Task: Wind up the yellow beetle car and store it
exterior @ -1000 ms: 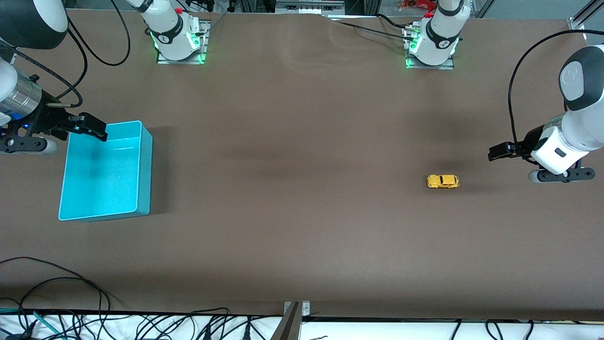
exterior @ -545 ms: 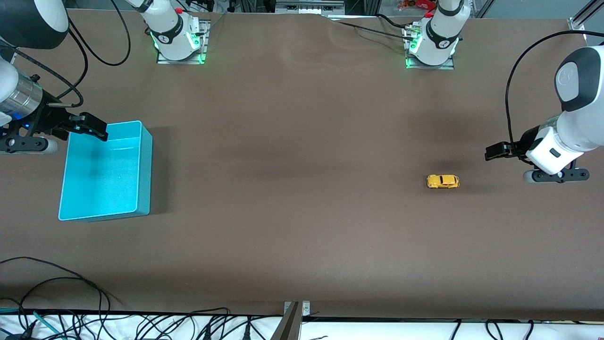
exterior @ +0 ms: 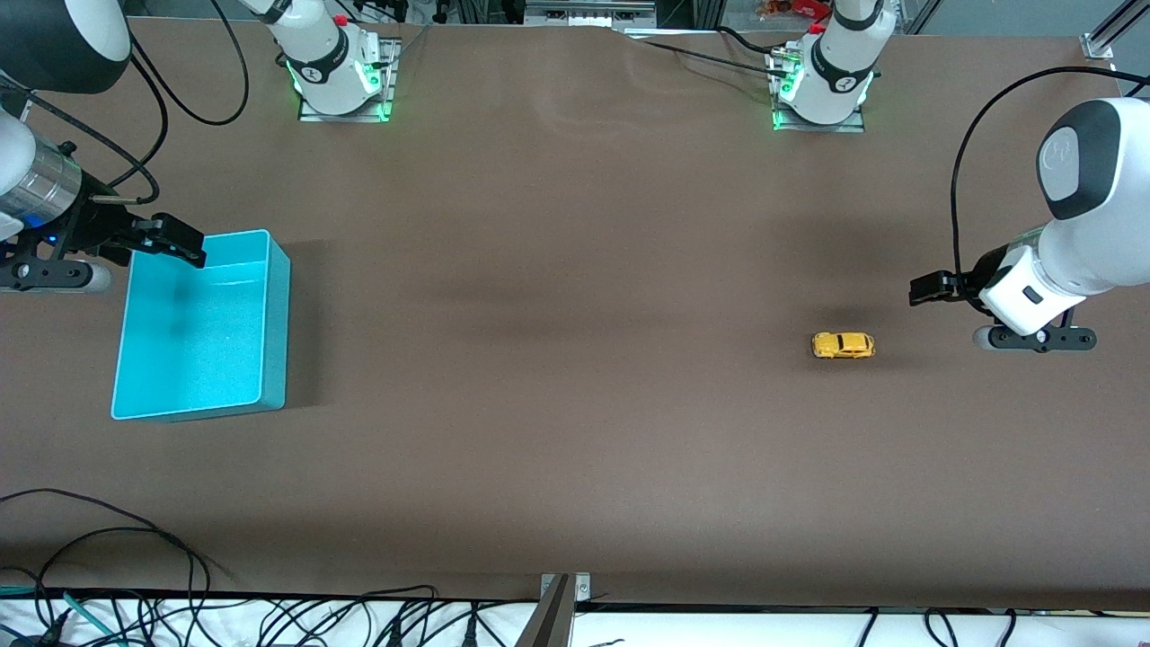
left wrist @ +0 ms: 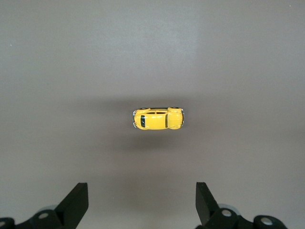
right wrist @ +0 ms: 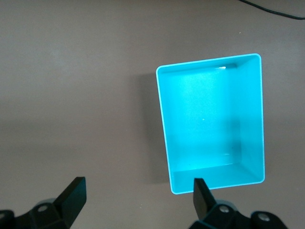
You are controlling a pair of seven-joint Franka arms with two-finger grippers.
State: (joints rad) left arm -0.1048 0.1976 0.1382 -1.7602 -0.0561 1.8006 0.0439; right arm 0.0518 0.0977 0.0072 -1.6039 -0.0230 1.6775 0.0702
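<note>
1. Yellow beetle car (exterior: 844,345) on its wheels on the bare brown table (exterior: 575,449), at centre-right of the front frame, toward the left arm's end, touching nothing.
2. In the left wrist view, yellow beetle car (left wrist: 158,118) at frame centre, framed between the two finger tips at the bottom edge.
3. Left gripper (exterior: 930,289) up in the air over bare table just beside the car, on the side toward the left arm's end; fingers spread wide, nothing between them.
4. Long axis of the car lying along the table's length, pointing from one arm's end to the other; in the wrist view, lying across the gap between the fingers rather than along it.
5. Judged need: either a turn of the wrist to clamp the flanks, or a close on nose and tail.
6. Teal bin (exterior: 202,328) at middle-left of the front frame, well apart from the car, empty.
7. Right gripper (exterior: 166,241) waiting above the bin's rim, fingers wide apart, holding nothing.
8. Nearer arm for the pick: plainly the left one.
9. Winding and storing both not yet begun.
</note>
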